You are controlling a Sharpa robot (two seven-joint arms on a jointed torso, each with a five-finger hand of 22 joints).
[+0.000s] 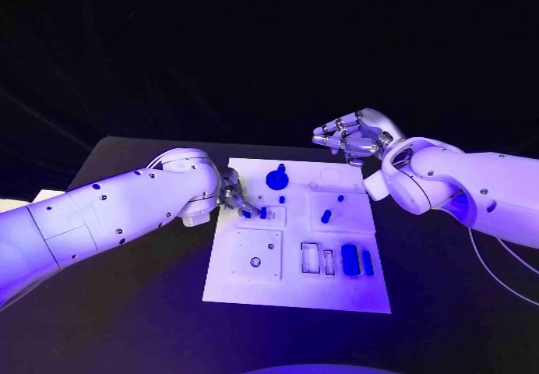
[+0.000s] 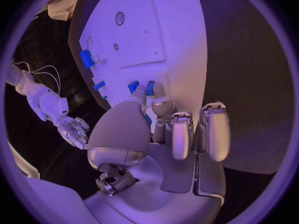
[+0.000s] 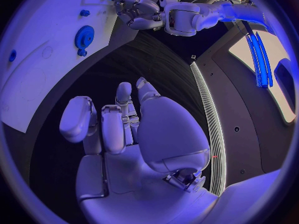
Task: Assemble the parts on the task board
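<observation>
The white task board [image 1: 294, 294] lies in the middle of the black table. My left hand [image 1: 233, 195] reaches over its left edge, and its fingertips pinch a small blue part [image 1: 247, 212] just above the board. The left wrist view shows that part [image 2: 133, 87] at the fingertips, with a second blue part [image 2: 149, 88] right beside it. My right hand [image 1: 350, 136] hovers beyond the board's far right corner, its fingers curled in on nothing [image 3: 131, 134]. A blue gear [image 1: 276, 181] sits near the far edge.
Two long blue parts [image 1: 350, 257] lie near the board's right edge beside white frames [image 1: 310, 257]. Small blue pieces [image 1: 325, 216] stand mid-board. A square white plate with holes [image 1: 256, 255] occupies the near left. The table's far edge runs behind my right hand.
</observation>
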